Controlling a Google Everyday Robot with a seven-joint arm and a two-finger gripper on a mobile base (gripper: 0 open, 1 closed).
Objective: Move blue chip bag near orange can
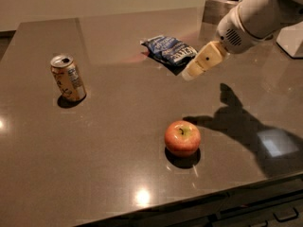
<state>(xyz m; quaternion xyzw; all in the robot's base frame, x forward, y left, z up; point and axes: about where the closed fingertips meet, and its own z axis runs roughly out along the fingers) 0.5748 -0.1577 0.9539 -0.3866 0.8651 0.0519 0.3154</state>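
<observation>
Glossy stone-like table (118, 141); crinkled foil blue chip bag (166, 50) beside seemingly plastic gripper (190, 73).

Dim, warm light comes from overhead; the gripper (190, 73), hanging just right of the blue chip bag (166, 49), throws a large dark shadow across the glossy table (109, 145) to its lower right; the apple (182, 137) and orange can (68, 78) sit on small, tight shadows. White glare spots shine near the front and left edges; a pale reflected rectangle lies inside the big shadow.
</observation>
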